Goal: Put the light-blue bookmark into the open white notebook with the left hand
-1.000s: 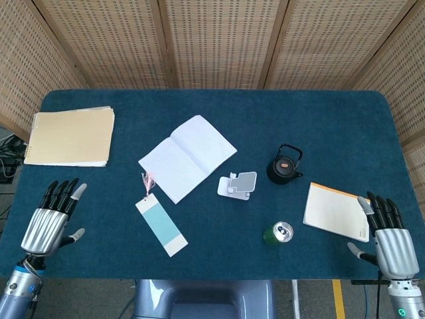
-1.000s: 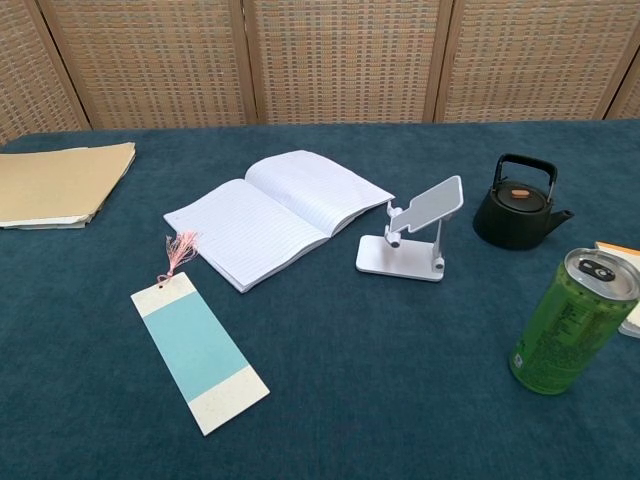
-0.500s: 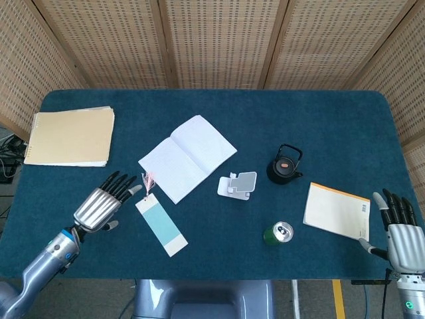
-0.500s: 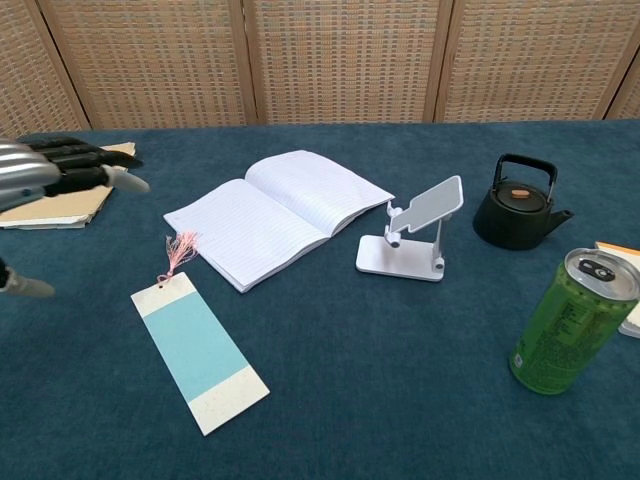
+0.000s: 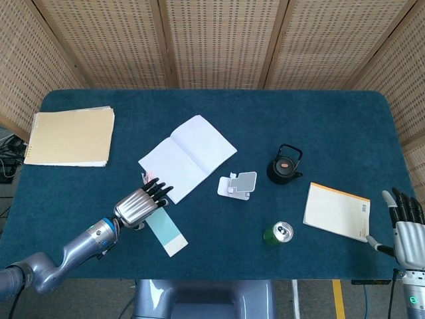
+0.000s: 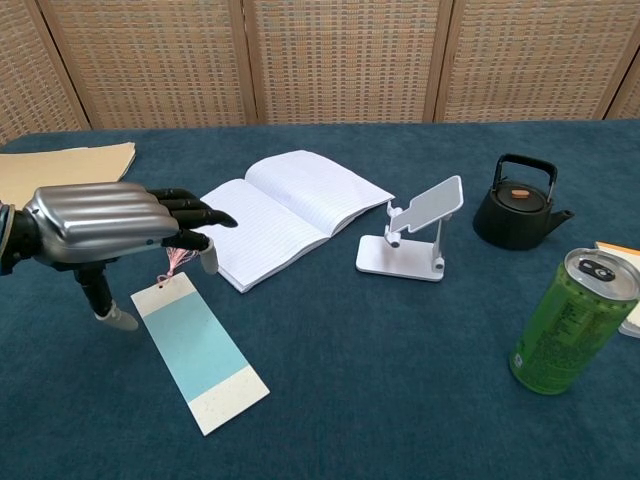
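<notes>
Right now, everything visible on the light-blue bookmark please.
The bookmark is a long flat card, paper by the look of it: a wide light-blue middle band with speckled white bands at both ends, and a pink tassel at the far end. It lies flat on the blue tablecloth, angled, just near of the open white notebook, tassel end toward it. The left hand hovers over the tassel end, fingers extended; contact cannot be confirmed.

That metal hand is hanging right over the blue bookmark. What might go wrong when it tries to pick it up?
The bookmark lies flat on the cloth-covered table, so the left hand may struggle to get its fingers under it and could push or crease it. The pink tassel sits right below the hand and might snag. A push could also nudge the white notebook nearby.
</notes>
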